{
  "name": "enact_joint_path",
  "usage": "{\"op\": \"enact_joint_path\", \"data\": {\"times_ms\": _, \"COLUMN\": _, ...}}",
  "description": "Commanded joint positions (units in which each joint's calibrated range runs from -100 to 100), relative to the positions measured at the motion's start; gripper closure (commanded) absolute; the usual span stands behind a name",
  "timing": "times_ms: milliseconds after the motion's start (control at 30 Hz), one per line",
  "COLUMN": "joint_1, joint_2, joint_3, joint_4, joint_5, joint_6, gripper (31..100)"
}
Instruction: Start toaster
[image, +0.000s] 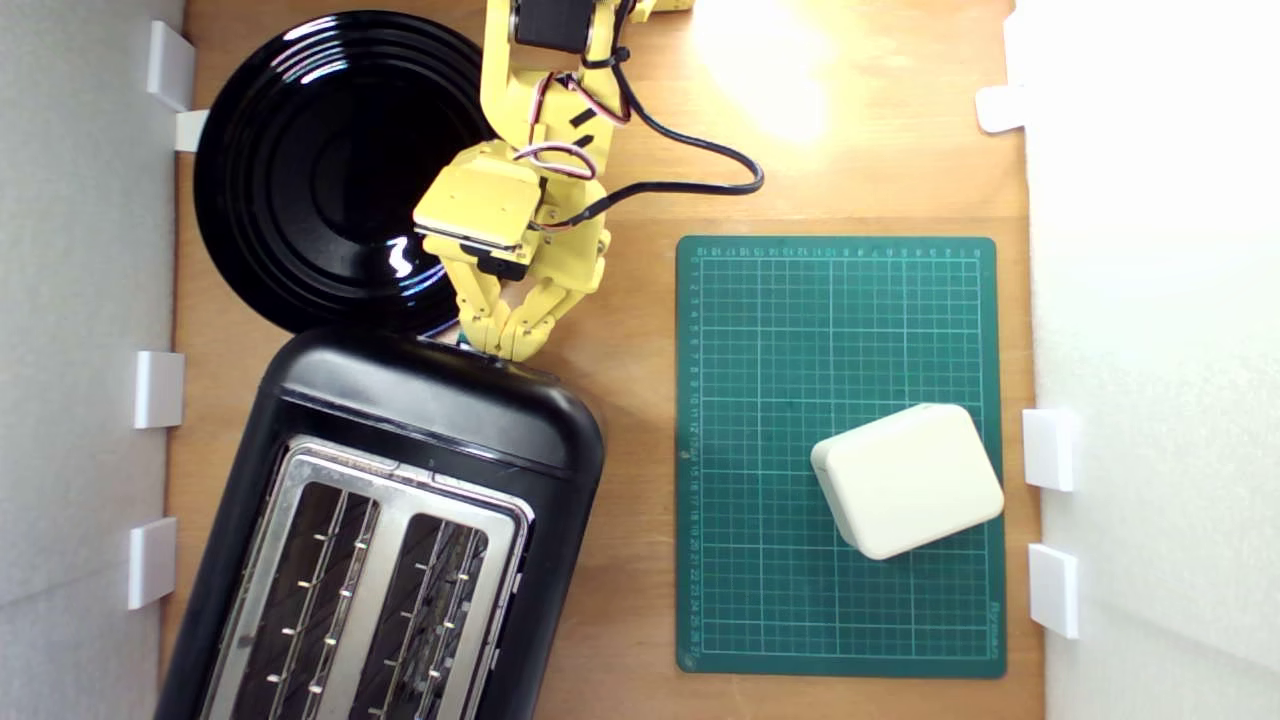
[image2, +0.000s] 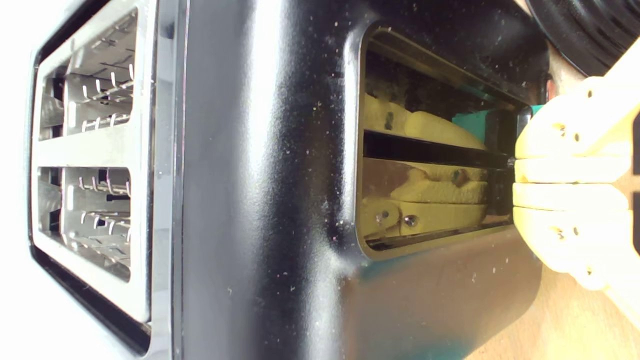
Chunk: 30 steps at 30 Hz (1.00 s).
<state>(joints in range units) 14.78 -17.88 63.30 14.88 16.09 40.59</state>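
Fingers (image2: 570, 170) of yellow plastic gripper (image: 510, 335) pressed together, empty, tips on small teal-green lever knob (image2: 470, 122) of glossy black two-slot toaster (image: 430, 420), likely to push it down.

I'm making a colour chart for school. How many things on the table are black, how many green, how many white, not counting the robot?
Black: 2, the toaster and the round plate
Green: 1, the cutting mat
White: 1, the small rounded box lying on the mat
Total: 4
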Motion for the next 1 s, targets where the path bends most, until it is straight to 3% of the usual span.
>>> {"op": "enact_joint_path", "data": {"times_ms": 0, "joint_1": 3.3, "joint_2": 6.6, "joint_3": -0.3, "joint_4": -0.3, "joint_5": 0.1, "joint_6": -1.5, "gripper": 98.9}}
{"op": "enact_joint_path", "data": {"times_ms": 567, "joint_1": 2.9, "joint_2": 9.8, "joint_3": -2.2, "joint_4": -0.2, "joint_5": 16.6, "joint_6": 0.6, "gripper": 98.9}}
{"op": "enact_joint_path", "data": {"times_ms": 967, "joint_1": 2.9, "joint_2": 9.8, "joint_3": 0.9, "joint_4": -0.2, "joint_5": 17.3, "joint_6": 1.0, "gripper": 98.9}}
